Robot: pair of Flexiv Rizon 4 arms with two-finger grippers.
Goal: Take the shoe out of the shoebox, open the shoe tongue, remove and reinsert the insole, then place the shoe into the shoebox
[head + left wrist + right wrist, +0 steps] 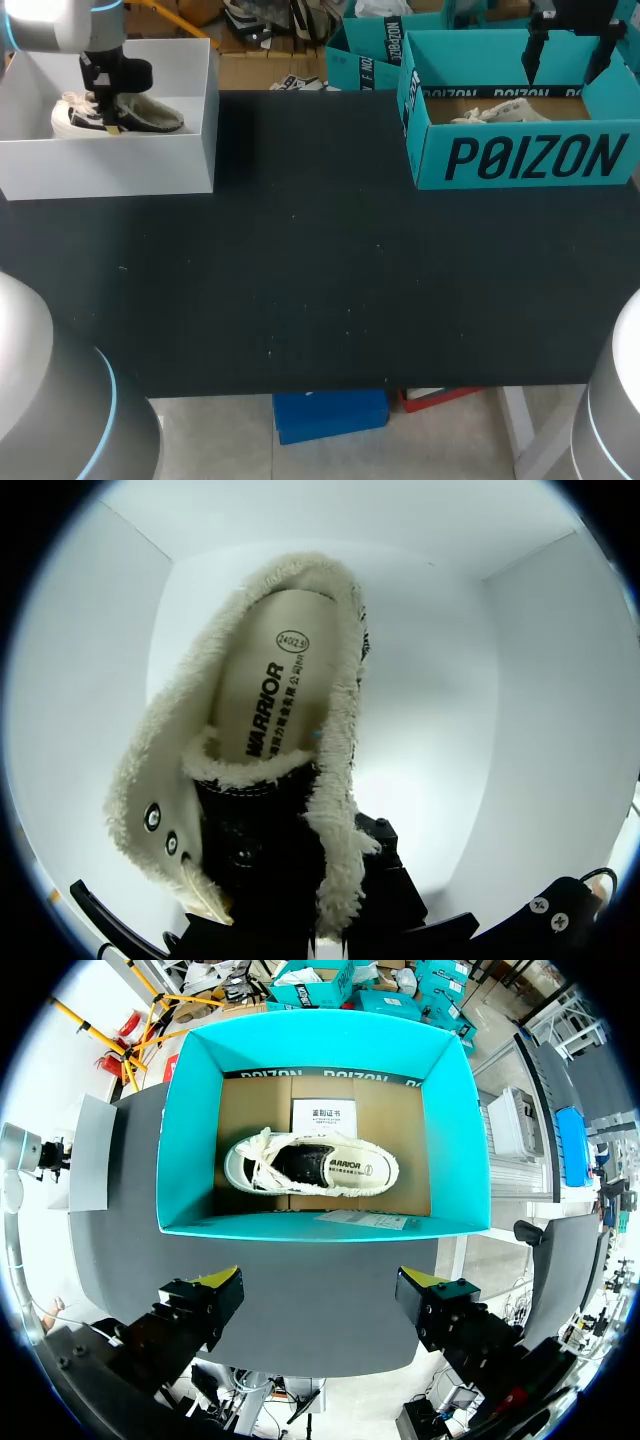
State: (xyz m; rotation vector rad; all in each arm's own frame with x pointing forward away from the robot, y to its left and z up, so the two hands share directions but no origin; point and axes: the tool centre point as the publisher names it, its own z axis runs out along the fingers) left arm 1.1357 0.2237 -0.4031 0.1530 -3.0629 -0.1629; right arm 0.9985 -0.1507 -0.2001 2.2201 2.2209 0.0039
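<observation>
Left gripper point(104, 108): down inside the white shoebox point(150, 165), at the fleece-lined shoe point(150, 760). Whether it grips cannot be told, as fleece hides the contact. The insole point(262, 695) sits seated in the shoe.

Right gripper point(322, 1305): spread wide and empty, above the teal shoebox point(320, 1225), which holds a white sneaker point(310, 1165).

Risk: a hold on soft collar fleece alone may slip on lifting. The shoe could also snag the box wall and drag the light box along.
</observation>
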